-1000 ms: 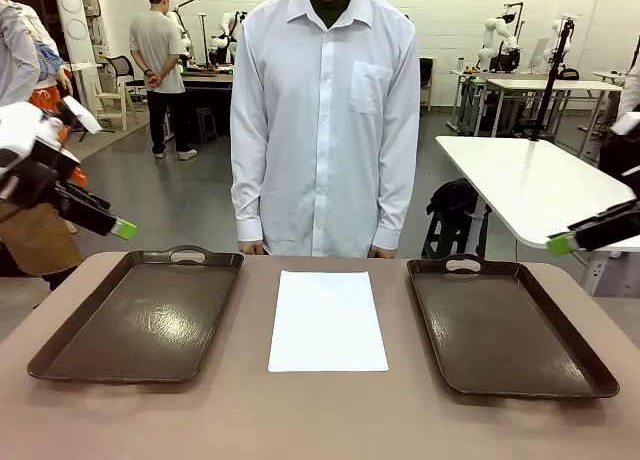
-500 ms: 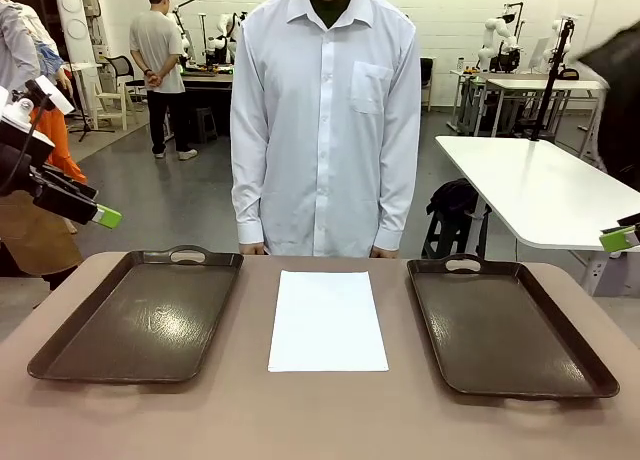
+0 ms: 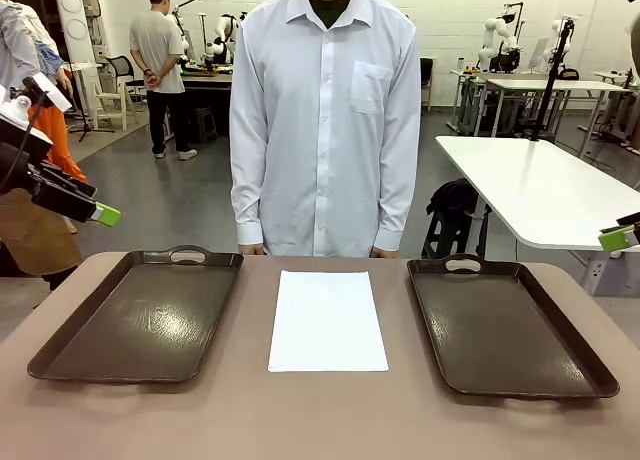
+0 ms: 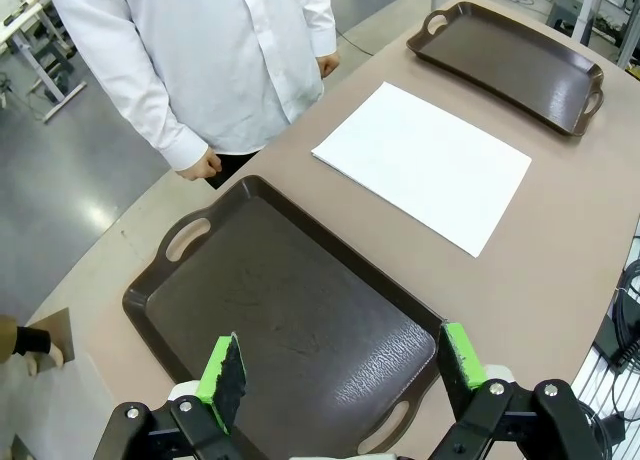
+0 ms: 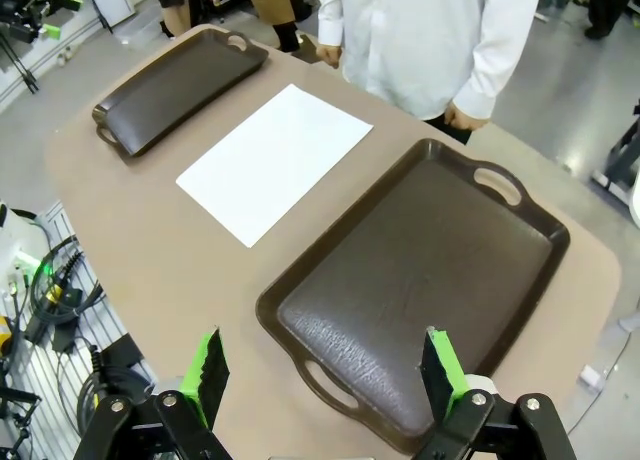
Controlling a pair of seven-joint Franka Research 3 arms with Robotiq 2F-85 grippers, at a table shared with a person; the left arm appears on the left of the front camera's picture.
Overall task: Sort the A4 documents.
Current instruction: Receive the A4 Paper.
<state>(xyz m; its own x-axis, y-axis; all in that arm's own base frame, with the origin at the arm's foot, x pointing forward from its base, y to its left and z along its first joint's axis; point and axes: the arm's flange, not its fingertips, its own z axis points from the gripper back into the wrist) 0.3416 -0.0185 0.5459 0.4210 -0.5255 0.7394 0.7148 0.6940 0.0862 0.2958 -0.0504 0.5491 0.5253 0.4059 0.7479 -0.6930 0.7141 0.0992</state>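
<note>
- The left gripper (image 4: 340, 365) hung above the near end of the left tray (image 3: 140, 320), its green-padded fingers spread wide with nothing between them.
- The right gripper (image 5: 323, 370) hung above the near end of the right tray (image 3: 510, 330), likewise wide open and empty.
- Both dark brown trays lay flat on the brown table (image 3: 320, 420), one to each side, and both were bare inside.
- The A4 documents (image 3: 327, 320) lay flat on the table between the two trays, touching neither, with a short edge towards the far side; how many sheets there were could not be told.
- A person (image 3: 325, 120) in a white shirt stood at the far edge, just behind the paper, arms down at the sides.
- Beyond, to the right, stood a white table (image 3: 530, 190).
</note>
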